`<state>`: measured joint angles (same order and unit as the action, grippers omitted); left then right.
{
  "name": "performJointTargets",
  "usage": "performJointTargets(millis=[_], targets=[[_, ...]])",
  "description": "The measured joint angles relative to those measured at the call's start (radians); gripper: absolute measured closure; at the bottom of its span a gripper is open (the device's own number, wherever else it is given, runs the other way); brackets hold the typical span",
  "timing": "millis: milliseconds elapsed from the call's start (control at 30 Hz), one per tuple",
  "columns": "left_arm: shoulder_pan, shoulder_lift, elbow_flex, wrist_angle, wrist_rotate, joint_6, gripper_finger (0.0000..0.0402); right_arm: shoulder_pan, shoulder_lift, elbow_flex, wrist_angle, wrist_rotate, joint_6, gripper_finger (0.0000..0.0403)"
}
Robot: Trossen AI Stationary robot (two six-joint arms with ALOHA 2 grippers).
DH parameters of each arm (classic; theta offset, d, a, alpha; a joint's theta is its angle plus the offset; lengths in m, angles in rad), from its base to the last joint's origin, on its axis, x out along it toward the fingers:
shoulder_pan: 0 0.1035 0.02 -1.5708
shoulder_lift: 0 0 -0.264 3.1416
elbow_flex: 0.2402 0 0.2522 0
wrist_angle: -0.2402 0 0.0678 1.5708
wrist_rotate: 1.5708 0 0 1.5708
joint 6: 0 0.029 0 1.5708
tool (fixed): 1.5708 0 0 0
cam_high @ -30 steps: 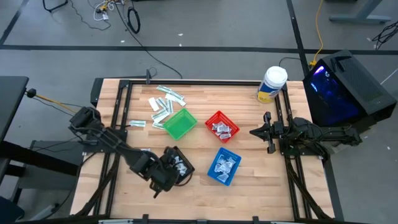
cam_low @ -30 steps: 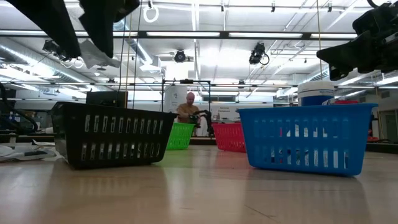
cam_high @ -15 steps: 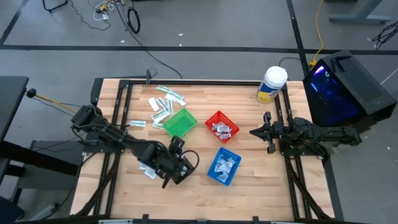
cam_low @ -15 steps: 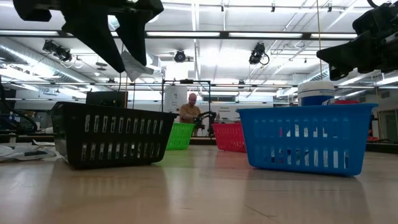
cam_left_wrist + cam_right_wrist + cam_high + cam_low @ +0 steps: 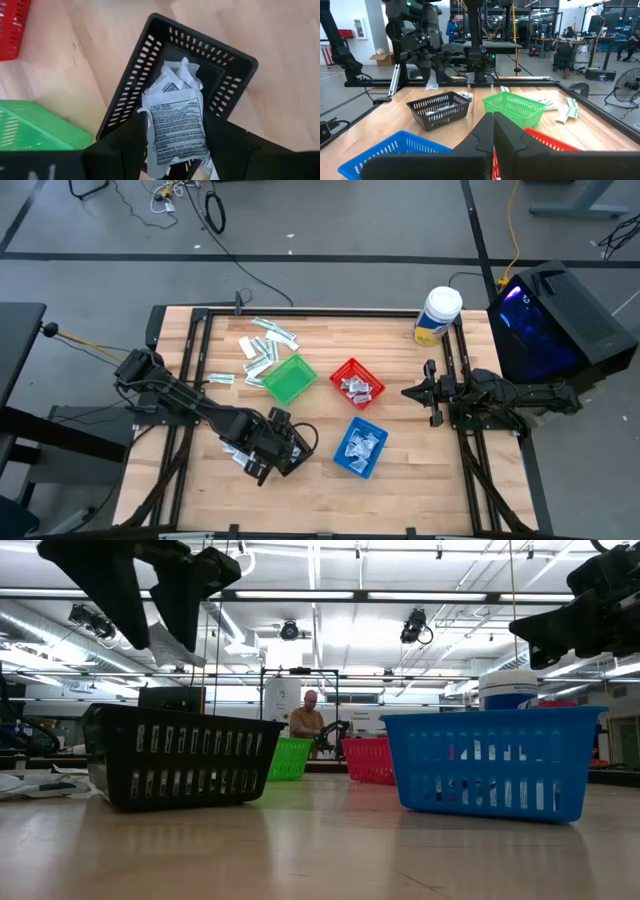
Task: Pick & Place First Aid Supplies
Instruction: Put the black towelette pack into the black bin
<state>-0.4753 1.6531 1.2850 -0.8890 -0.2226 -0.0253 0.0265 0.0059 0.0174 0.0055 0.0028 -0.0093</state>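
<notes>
Sachet (image 5: pixel 176 131) first: a flat white packet with printed text, pinched between the 2 fingers (image 5: pixel 127 150) of my left hand (image 5: pixel 172 145) and hanging straight above the black basket (image 5: pixel 150 75), which already holds more packets (image 5: pixel 176 77). I judge it very light and limp, a thin wrapper that bends and flutters, slick enough to slide if the pinch loosens, yet hardly fragile. My hold sits on its lower half, across its side edges; the flat faces seem a better place, since the edges may fold. Beyond the basket, the green basket (image 5: pixel 289 379) lies toward the loose strips (image 5: pixel 262 352) on the surface (image 5: pixel 400 480). My right hand (image 5: pixel 430 393) waits well apart at the far side, fingers pressed together, holding nothing.
</notes>
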Motion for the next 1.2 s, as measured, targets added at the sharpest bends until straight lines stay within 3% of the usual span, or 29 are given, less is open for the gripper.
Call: performJointTargets(millis=[267,633,1200], targets=[[0.014,0.0,0.0,0.0,0.003,-0.012,0.0199,0.0,0.0,0.0,0.0,0.0,0.0,0.039],[0.011,0.0,0.0,0.001,0.044,-0.031,0.0111,0.0,0.0,0.0,0.0,0.0,0.0,0.039],[0.036,-0.097,0.0,-0.22,0.035,0.148,0.0108,0.0,0.0,0.0,0.0,0.0,0.0,0.039]])
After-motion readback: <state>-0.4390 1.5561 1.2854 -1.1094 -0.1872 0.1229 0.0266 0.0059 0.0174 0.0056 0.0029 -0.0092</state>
